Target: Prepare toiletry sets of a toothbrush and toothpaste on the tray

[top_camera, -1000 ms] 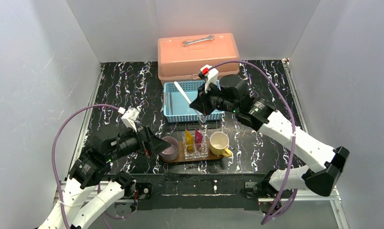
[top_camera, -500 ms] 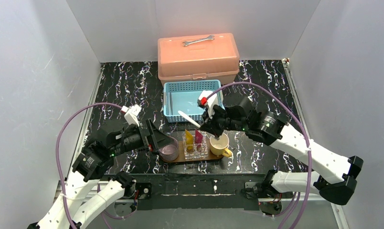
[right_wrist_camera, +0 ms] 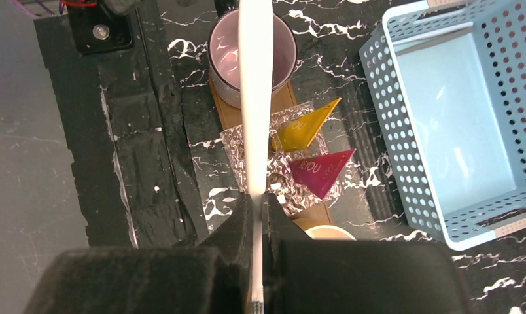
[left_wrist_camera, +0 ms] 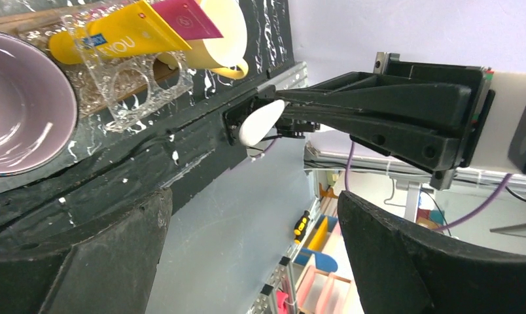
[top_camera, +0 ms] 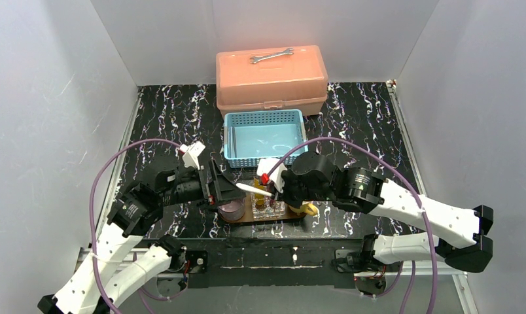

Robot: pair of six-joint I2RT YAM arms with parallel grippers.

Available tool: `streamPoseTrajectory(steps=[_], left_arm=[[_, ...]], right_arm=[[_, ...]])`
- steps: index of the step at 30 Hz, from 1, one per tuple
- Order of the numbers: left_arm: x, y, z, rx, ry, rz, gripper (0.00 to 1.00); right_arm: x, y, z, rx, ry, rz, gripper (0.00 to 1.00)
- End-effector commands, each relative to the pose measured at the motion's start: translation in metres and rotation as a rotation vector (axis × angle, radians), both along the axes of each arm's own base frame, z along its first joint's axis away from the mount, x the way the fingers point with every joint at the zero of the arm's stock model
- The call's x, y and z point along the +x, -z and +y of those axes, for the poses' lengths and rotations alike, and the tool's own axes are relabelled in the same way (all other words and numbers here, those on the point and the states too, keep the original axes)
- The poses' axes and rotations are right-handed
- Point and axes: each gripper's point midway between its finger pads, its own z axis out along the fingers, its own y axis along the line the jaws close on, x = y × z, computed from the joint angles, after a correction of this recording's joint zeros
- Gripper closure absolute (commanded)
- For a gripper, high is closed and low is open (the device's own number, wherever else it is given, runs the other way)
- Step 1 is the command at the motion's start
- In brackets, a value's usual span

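Observation:
My right gripper (right_wrist_camera: 256, 203) is shut on a slim white toothbrush (right_wrist_camera: 255, 98) and holds it level above the dark-brown tray (right_wrist_camera: 285, 99), its free end pointing left over the mauve cup (right_wrist_camera: 224, 49). The yellow toothpaste tube (right_wrist_camera: 306, 127) and the magenta tube (right_wrist_camera: 319, 171) stand in a clear holder (left_wrist_camera: 136, 85) on the tray. My left gripper (top_camera: 224, 190) is open and empty, just left of the toothbrush's free end (left_wrist_camera: 260, 122), which lies beyond its fingers and not between them. In the top view my right gripper (top_camera: 271, 191) hides most of the tubes.
A light-blue slotted basket (top_camera: 263, 116) stands behind the tray. A salmon toolbox (top_camera: 271, 82) with a steel wrench (top_camera: 271, 56) on its lid is at the back. A cream cup (right_wrist_camera: 329, 232) sits at the tray's right end. White walls close in both sides.
My right gripper has carried the toothbrush from above the basket down and to the near left, over the tray. My left gripper has moved right and up, toward the toothbrush's free end.

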Motion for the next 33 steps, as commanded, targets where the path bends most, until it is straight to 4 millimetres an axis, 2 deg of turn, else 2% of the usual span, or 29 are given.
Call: streamPoseTrajectory(steps=[1,11,27,33], left_arm=[[-0.011,-0.018,-0.008,-0.07,0.075,0.009,0.06],[-0.022,-0.017,-0.017,-0.126,0.175,0.072,0.2],[-0.037,-0.015,-0.019,-0.147,0.279,0.097,0.46],[-0.04,-0.011,-0.018,-0.143,0.296,0.1,0.59]], right_arm=[[-0.004,-0.011,0.006,0.011,-0.061,-0.099,0.99],[-0.022,-0.024,0.013,0.038,-0.181,-0.2,0.99],[-0.027,-0.029,0.017,0.005,-0.195,-0.279,0.99],[-0.03,-0.031,0.019,0.001,-0.205,-0.293,0.99]])
